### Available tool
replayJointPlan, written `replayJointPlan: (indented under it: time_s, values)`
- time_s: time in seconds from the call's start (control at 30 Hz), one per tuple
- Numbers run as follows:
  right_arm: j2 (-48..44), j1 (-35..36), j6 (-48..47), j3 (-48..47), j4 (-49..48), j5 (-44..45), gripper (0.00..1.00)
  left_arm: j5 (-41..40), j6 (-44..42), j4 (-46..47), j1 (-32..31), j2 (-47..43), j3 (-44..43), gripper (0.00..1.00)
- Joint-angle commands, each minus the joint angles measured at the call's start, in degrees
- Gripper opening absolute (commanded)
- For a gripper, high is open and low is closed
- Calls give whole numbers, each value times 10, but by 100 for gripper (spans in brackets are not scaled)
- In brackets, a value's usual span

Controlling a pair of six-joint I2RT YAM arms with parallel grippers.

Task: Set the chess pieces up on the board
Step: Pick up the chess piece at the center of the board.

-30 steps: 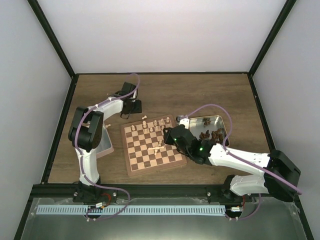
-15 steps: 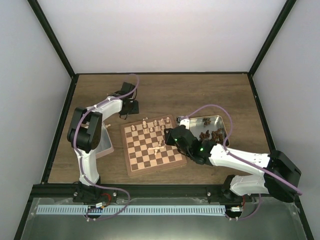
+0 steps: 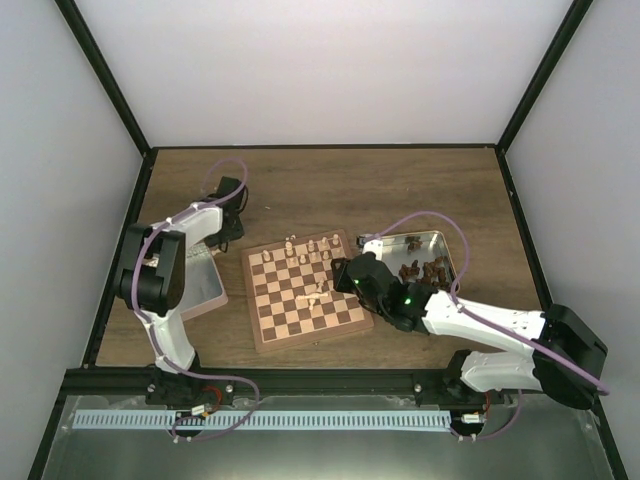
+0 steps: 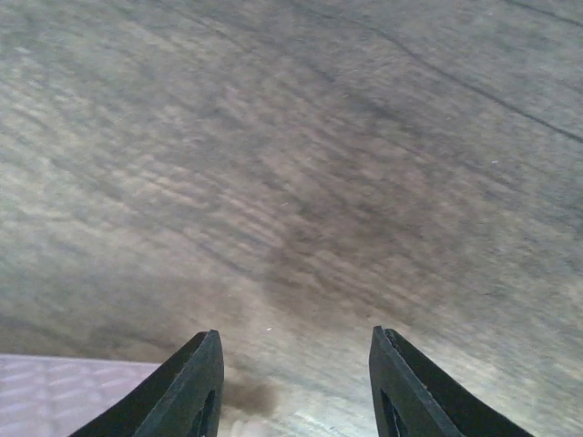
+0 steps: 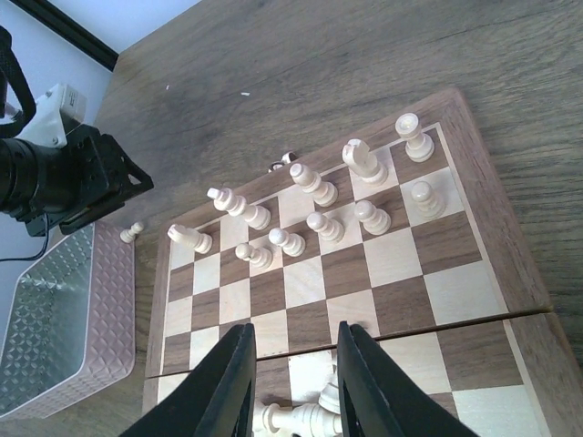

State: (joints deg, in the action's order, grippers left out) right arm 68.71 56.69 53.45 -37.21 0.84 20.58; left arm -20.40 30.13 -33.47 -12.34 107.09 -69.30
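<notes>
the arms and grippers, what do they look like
Both the left arm and the right arm have white links with bulky black joints, and a purple cable loops along each. A small green light glows on the right arm's black wrist. The left gripper and right gripper each have two black, tapering fingers.

The right end effector (image 5: 293, 346) hangs over the near half of the chessboard (image 5: 487, 209), its two black fingers (image 5: 232, 382) apart. Cream chess pieces (image 5: 319, 223) stand in the two far rows (a few more lie tumbled under the fingers). A basket (image 5: 55, 319) sits on the table (image 5: 364, 64) left of the board, with one small piece (image 5: 134, 230) just beside it.
</notes>
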Motion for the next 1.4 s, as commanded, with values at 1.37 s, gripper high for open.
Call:
replayJointPlan:
  time_s: [1.37]
  values:
    - [-87, -6, -20, 67, -73, 6, 27, -151, -98, -225, -60, 105, -101, 29]
